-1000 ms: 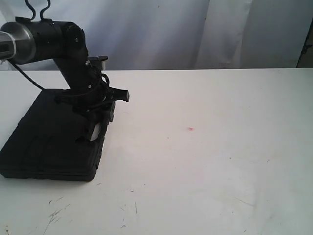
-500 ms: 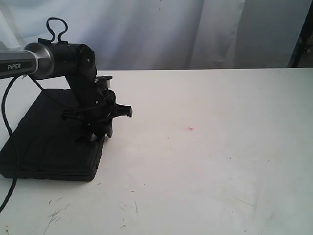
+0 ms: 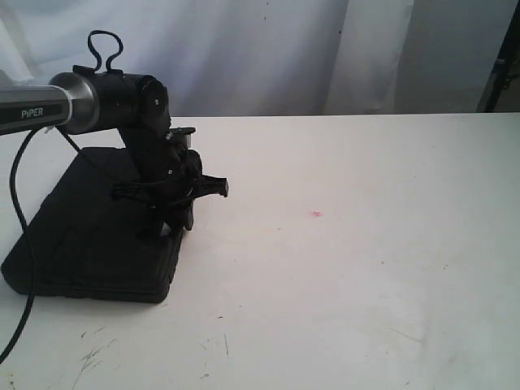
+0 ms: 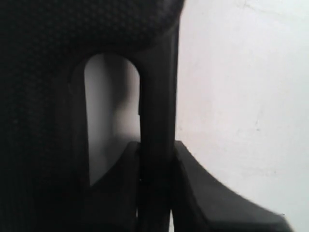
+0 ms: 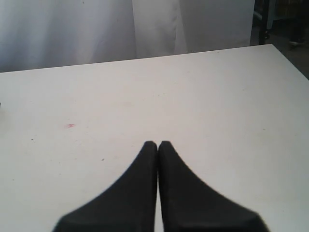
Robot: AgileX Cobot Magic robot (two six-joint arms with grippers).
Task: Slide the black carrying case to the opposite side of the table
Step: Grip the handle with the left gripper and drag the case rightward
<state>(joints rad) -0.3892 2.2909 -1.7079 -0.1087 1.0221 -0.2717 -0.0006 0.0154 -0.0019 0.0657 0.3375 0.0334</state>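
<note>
The black carrying case (image 3: 89, 244) lies flat on the left part of the white table (image 3: 366, 268). My left gripper (image 3: 172, 221) stands at the case's right edge, shut on its handle (image 4: 157, 106); in the left wrist view the handle bar runs between the two fingers (image 4: 203, 193), with white tabletop showing through the handle's slot. My right gripper (image 5: 158, 145) is shut with nothing in it, hovering over bare tabletop; it does not show in the exterior view.
A tiny red spot (image 3: 316, 214) marks the table near the middle, also visible as the red spot (image 5: 70, 125) in the right wrist view. Dark scuffs (image 3: 93, 353) lie near the front edge. White curtains hang behind the table.
The left arm has shifted to the right with the case's handle in its grip, and the case has slid slightly rightward with it.
</note>
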